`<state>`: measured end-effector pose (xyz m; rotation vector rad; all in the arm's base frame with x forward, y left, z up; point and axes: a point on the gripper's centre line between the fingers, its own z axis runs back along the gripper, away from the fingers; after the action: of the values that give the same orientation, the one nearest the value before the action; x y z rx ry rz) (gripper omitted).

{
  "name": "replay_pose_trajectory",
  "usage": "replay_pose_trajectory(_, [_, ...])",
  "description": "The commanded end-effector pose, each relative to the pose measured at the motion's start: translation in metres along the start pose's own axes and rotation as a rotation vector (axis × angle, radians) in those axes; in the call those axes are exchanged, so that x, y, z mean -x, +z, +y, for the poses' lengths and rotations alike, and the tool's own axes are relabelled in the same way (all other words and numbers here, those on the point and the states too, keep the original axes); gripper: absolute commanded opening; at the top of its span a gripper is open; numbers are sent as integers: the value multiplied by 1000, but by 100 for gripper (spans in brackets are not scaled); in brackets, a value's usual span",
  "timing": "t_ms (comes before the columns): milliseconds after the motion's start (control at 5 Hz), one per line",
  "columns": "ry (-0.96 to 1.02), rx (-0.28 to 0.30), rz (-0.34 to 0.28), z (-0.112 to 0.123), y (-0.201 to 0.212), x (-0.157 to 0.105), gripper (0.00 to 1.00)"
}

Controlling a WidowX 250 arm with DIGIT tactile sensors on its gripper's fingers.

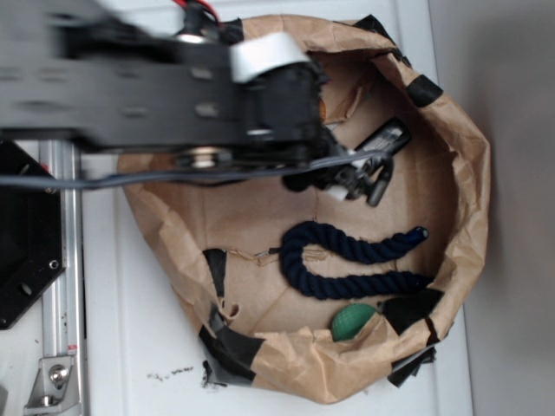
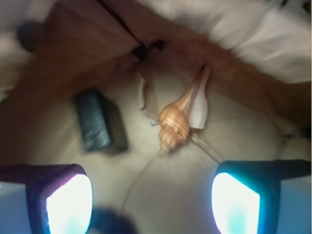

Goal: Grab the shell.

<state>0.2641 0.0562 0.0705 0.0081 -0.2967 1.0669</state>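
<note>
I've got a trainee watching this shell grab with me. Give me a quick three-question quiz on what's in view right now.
1. True or false: the gripper is already shut on the shell.
2. In the wrist view, what lies left of the shell? A) green ball B) black block C) blue rope
3. In the exterior view, the green ball sits against the wall of the paper ____.

Key:
1. False; the fingers are apart and the shell lies ahead of them, untouched.
2. B, the black block.
3. bag, near the blue rope.
</note>
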Motion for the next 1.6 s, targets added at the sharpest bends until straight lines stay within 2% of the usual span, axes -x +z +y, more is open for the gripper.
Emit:
replay_pose_trajectory(0, [206, -90, 32, 23, -41, -38, 100])
replay_pose_trajectory(200, [222, -113, 38, 26, -43, -43, 100])
replay_pose_trajectory(400, [177, -144, 17, 26, -40, -51, 0])
replay_pose_trajectory(600, [161, -138, 15, 26, -36, -56, 0])
replay_pose_trajectory(1200, [121, -145, 23, 34, -36, -49, 0])
replay_pose_trajectory(1400, [132, -122, 28, 34, -20, -47, 100])
